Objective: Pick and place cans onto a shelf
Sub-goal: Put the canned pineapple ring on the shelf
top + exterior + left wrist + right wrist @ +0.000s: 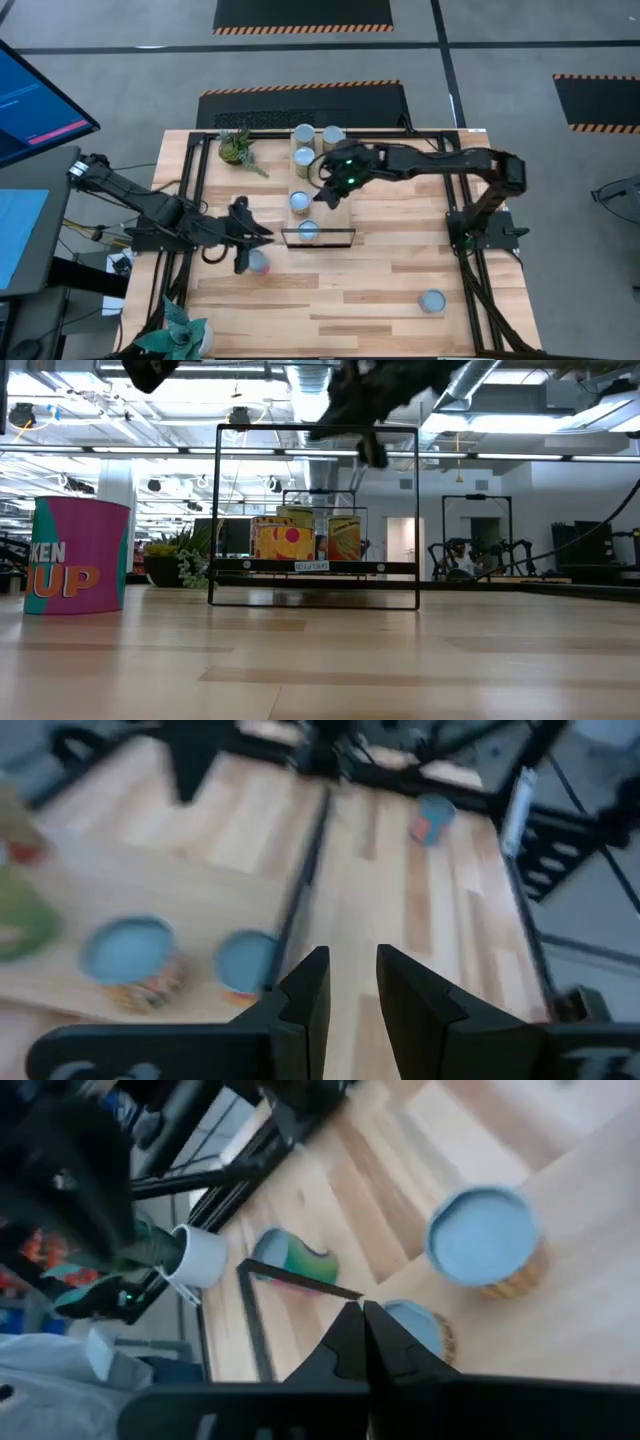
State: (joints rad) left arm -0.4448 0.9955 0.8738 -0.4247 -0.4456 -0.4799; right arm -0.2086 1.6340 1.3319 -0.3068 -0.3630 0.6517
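Note:
The shelf [318, 180] is a narrow light-wood board with a black frame [318, 238] at its near end. Three cans [303, 133] [333, 135] [304, 156] stand at its far end, and two more [300, 201] [308, 232] nearer the frame. A pink can [258, 262] stands on the table left of the frame, and also shows in the low view [75, 555]. Another can [432, 301] stands near the table's near right corner. My left gripper [266, 238] [352, 982] is open and empty beside the pink can, pointing right. My right gripper [322, 195] [362, 1322] is shut and empty above the shelf's middle.
A small green plant [237, 147] stands at the far left of the table. Another plant in a white pot [185, 335] stands at the near left corner. Black frame rails [470, 280] run along the table's sides. Bare wood lies between the shelf frame and the near right can.

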